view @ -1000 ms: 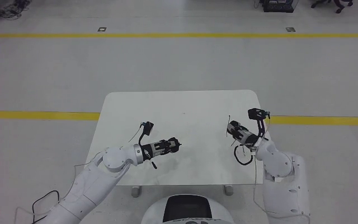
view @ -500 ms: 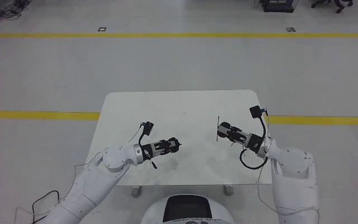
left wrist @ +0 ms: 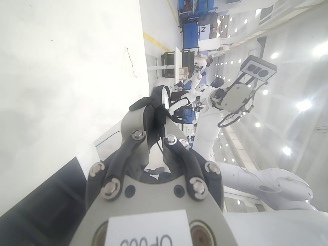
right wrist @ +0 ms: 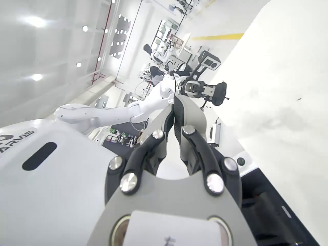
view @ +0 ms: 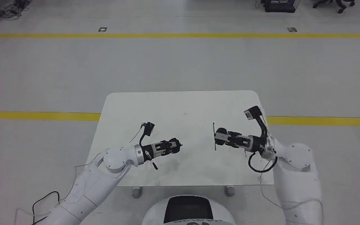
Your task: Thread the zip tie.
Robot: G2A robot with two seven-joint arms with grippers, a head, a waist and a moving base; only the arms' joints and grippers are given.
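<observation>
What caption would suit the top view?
Above a white table, the right jaws pinch a thin black zip tie, facing the left jaws.

Over the table (view: 185, 107), the left gripper (view: 176, 145) is left of the right gripper (view: 218, 136) (facing, apart), with the zip tie (view: 214, 127) at the right one's tip.

table (view: 185, 107): white, matt, smooth; zip tie (view: 214, 128): thin black plastic

A white table (view: 185, 104) stands on a grey floor (view: 180, 62) crossed by yellow lines (view: 50, 116). The left gripper (view: 175, 145) hangs over its near left part, pointing right. The right gripper (view: 218, 136) faces it from the right, apart, with a thin dark zip tie (view: 214, 129) at its tip.
</observation>
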